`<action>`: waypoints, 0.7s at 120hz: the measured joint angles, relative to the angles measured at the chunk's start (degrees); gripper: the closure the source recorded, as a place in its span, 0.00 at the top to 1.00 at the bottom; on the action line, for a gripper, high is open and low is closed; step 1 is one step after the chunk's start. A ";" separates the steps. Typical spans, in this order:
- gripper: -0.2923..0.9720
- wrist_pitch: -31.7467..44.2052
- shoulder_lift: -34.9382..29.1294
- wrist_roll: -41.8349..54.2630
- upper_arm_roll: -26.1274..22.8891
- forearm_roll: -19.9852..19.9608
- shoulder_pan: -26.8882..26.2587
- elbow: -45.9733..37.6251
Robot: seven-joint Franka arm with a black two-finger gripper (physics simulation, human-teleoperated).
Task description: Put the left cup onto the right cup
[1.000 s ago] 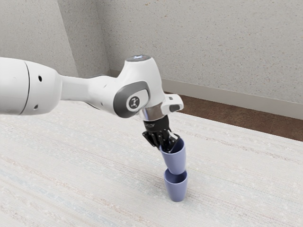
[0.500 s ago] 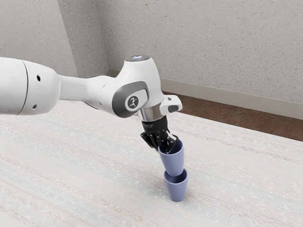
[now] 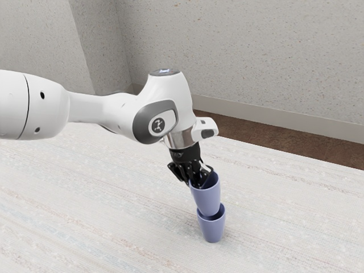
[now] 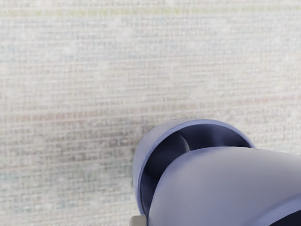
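Observation:
Two blue-violet cups stand stacked on the table. The lower cup [image 3: 212, 224] is upright on the tabletop. The upper cup [image 3: 206, 196] leans slightly and its base sits inside the lower cup's mouth. My black gripper [image 3: 197, 178] holds the upper cup by its rim, one finger inside and one outside. In the wrist view the held cup [image 4: 230, 188] is large and close under my hand, and the lower cup's rim [image 4: 155, 146] rings it from behind.
The pale woven tabletop [image 3: 85, 216] spreads wide around the cups. A dark wood floor strip [image 3: 296, 139] and a grey wall lie beyond the table's far edge.
My hand has lowered the held cup, and its base has sunk deeper into the lower cup. The arm shifted slightly toward the exterior view's left.

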 joint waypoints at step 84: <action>0.29 0.31 0.92 -0.37 -0.02 -0.48 -0.38 0.39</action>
